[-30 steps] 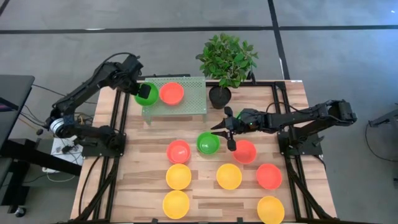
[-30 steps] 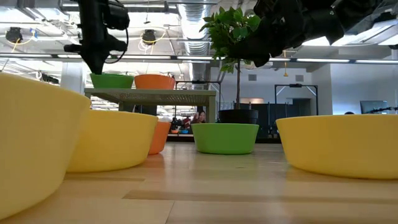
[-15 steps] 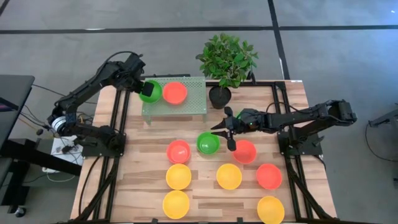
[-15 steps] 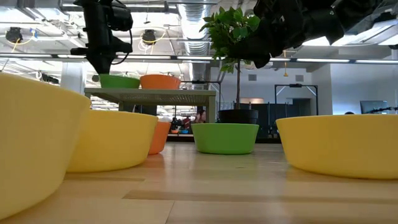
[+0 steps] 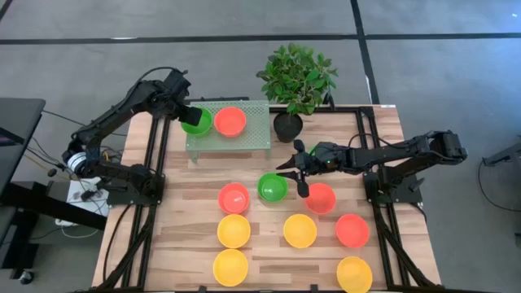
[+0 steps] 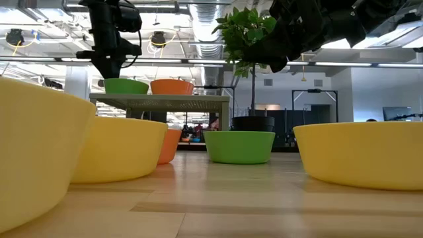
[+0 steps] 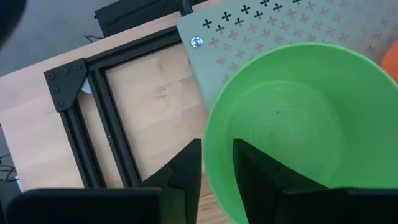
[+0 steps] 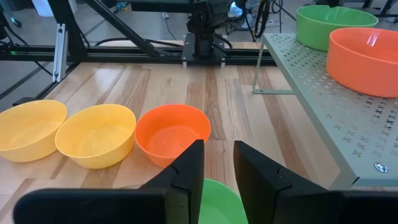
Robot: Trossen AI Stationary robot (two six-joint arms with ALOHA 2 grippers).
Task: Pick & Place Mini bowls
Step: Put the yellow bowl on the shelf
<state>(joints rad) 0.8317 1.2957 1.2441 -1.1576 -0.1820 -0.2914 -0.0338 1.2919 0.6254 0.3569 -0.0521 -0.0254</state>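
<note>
High view shows two glossy plastic mini bowls, green [image 5: 196,121] and red-orange [image 5: 229,120], on the perforated raised shelf [image 5: 252,134], left gripper [image 5: 185,115] straddling the green rim, jaws parted, while nine remain below, right gripper [image 5: 297,169] open above another green bowl [image 5: 271,187].

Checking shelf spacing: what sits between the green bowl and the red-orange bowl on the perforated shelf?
Nothing. In the high view the green bowl and the red-orange bowl sit side by side on the perforated shelf, nearly touching.
</note>
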